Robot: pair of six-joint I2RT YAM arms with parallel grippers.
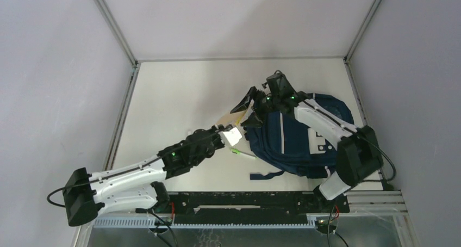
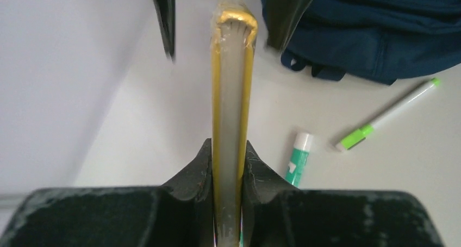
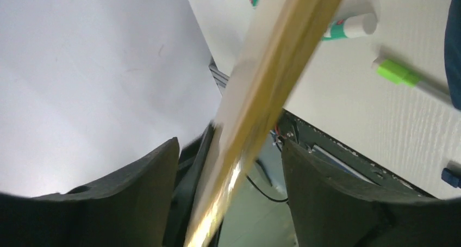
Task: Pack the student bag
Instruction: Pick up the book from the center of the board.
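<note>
- Two fingers of the left gripper (image 2: 227, 160) are pressed against the flat faces of a thin gold-edged book (image 2: 231, 94), pinching it near its close end so that it stands on edge in the left wrist view.
- From above, the left gripper (image 1: 223, 137) holds the book (image 1: 231, 134) over the table (image 1: 179, 94), just left of the student bag (image 1: 293, 138).
- The right gripper (image 3: 228, 149) is spread wide, and the book (image 3: 272, 78) passes slantwise through the gap between its fingers; whether either finger touches it cannot be told.
- In the left wrist view the right gripper's two dark fingers stand on either side of the book's far end, apart from it.
- The right arm reaches across the top of the student bag, its gripper (image 1: 254, 103) at the bag's upper left corner.
- The student bag lies flat on the right half of the table, navy blue, with a thin white stripe down its front, a white patch nearer the right arm's base and a dark strap trailing at its near edge.
- A green-capped marker (image 2: 386, 115) and a glue stick (image 2: 298, 159) lie on the table just beside the bag's (image 2: 380, 35) left edge, near each other but apart.
</note>
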